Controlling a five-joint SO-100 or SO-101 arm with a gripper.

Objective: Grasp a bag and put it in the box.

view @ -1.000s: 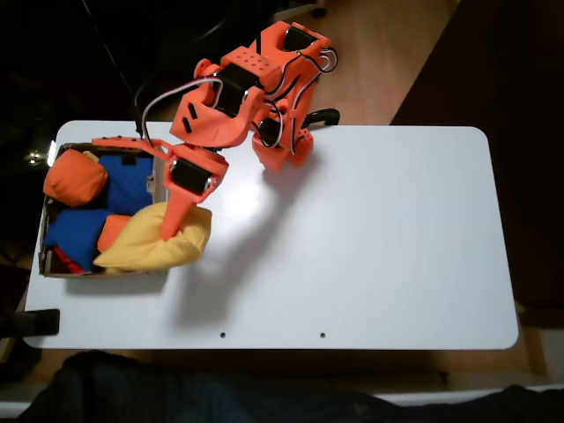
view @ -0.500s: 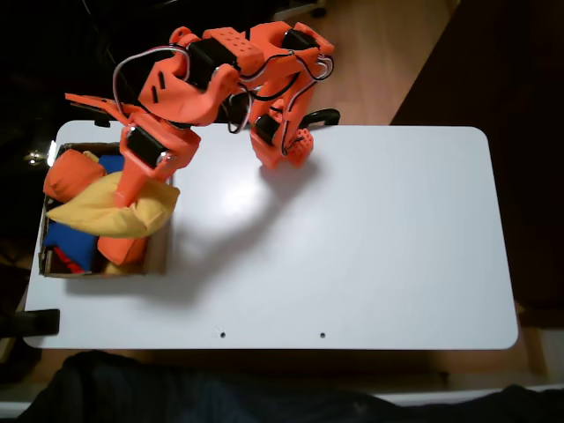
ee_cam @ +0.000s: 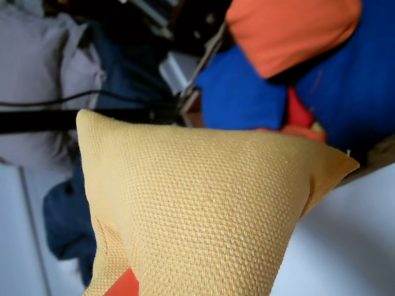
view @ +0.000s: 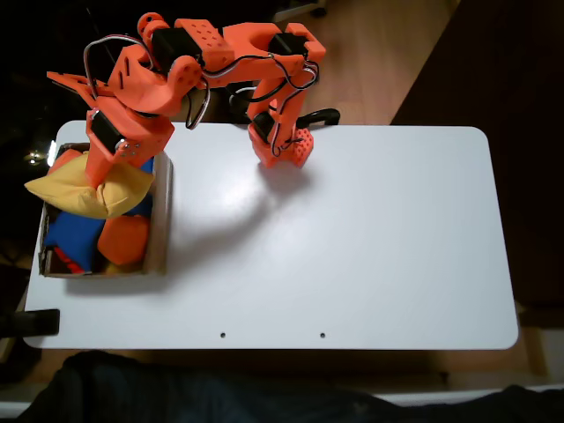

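Swinging right, my pincer (view: 95,176) now holds the bag (view: 88,189) clamped over the box (view: 161,220); releasing remains.

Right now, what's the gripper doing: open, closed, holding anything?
Gripper: closed on the yellow bag, holding it up over the box; the jaws pinch its fabric.

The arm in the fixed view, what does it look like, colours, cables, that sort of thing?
The arm is bright orange plastic, blocky in shape, with black servo motors set into its joints. One flat orange panel near the top carries a grid of small holes. Thin white and dark cables loop along its segments. Its base is orange too, at the back edge of the white table. The gripper has orange jaws.
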